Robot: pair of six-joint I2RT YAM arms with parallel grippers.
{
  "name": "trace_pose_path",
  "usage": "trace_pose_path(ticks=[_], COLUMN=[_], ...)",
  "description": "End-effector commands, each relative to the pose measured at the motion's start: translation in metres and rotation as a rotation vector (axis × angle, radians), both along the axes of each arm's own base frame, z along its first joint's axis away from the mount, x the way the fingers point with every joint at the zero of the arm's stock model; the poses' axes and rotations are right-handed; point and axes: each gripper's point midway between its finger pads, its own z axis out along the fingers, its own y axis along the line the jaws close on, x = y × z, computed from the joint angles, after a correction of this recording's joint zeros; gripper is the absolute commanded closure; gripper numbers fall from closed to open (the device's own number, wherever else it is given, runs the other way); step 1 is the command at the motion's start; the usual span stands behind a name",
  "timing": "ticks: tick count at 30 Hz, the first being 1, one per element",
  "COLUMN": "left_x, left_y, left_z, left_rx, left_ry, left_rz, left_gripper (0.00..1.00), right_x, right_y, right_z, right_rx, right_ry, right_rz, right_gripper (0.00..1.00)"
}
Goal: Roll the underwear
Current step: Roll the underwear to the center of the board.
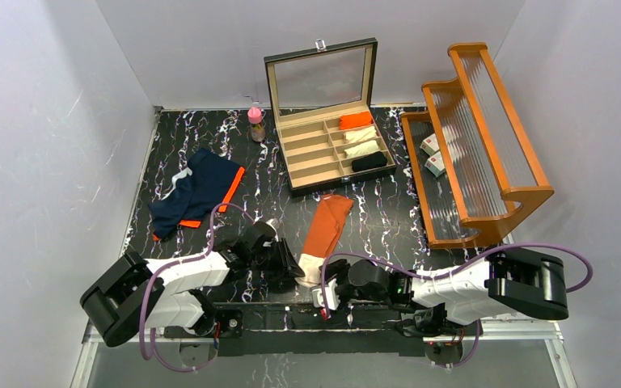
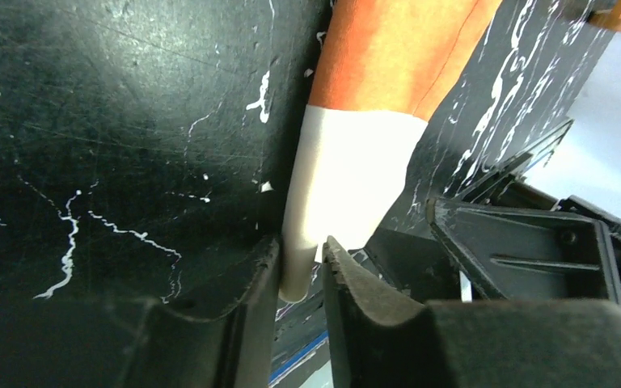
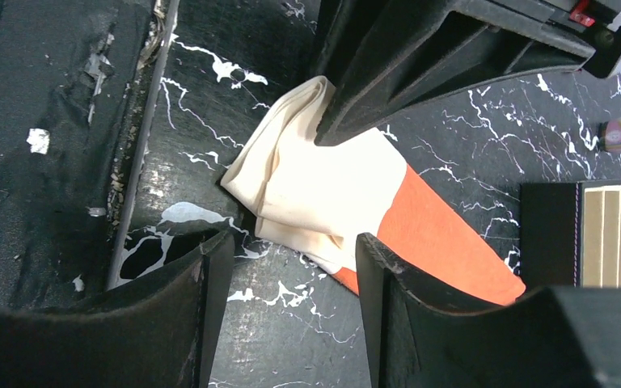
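Top external view: a black, white-veined table [image 1: 388,218] fills the walled cell. A tiered wooden rack [image 1: 485,137] stands along the table's right side, with small cartons [image 1: 433,153] on its lower shelf. At the back centre, a compartmented display case [image 1: 311,166] sits with its glass lid raised. It holds four rolled cloths in its right-hand slots: an orange one [image 1: 356,120], two cream ones [image 1: 361,141] and a black one [image 1: 369,162].

The left arm [image 1: 178,275] and the right arm [image 1: 469,287] reach inward from the near edge toward each other. The navy underwear [image 1: 198,190], trimmed in bright orange, lies crumpled at the left, well apart from both arms.

The rust-orange underwear [image 1: 327,226] lies folded in a long narrow strip at the centre, just in front of the case, its white waistband [image 3: 307,186] toward the arms. The left gripper [image 2: 299,250] is at the waistband's end. Its jaws are narrow, with the edge of the band between them, and the left wrist view does not show whether they pinch it.

The right gripper [image 3: 291,242] sits low at the same end. Its jaws stand well apart and hold nothing, with the waistband's corner lying ahead between the fingers. A pink-capped bottle [image 1: 255,123] stands just left of the case.
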Motion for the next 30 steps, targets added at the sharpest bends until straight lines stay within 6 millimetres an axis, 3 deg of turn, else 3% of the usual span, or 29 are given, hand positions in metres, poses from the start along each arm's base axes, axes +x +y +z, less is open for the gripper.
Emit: trace_pose_path(ticks=[1, 5, 18, 26, 30], left_x=[-0.026, -0.020, 0.007, 0.005, 0.005], left_y=[0.030, 0.028, 0.003, 0.000, 0.003], left_z=[-0.028, -0.026, 0.018, 0.016, 0.014], left_rx=[0.163, 0.168, -0.093, -0.142, -0.134], left_ry=[0.090, 0.081, 0.067, 0.105, 0.101], left_rz=[-0.062, -0.041, 0.155, 0.182, 0.199], left_gripper=[0.81, 0.99, 1.00, 1.00, 1.00], right_x=[-0.005, -0.010, -0.025, -0.017, -0.015], right_y=[0.017, 0.020, 0.020, 0.026, 0.031], right_z=[0.013, 0.009, -0.001, 0.005, -0.002], right_rx=[0.036, 0.026, 0.008, 0.059, 0.055], right_ry=[-0.011, -0.002, 0.015, -0.048, -0.051], right_rz=[0.056, 0.087, 0.153, 0.110, 0.094], right_gripper=[0.36, 0.39, 0.39, 0.36, 0.40])
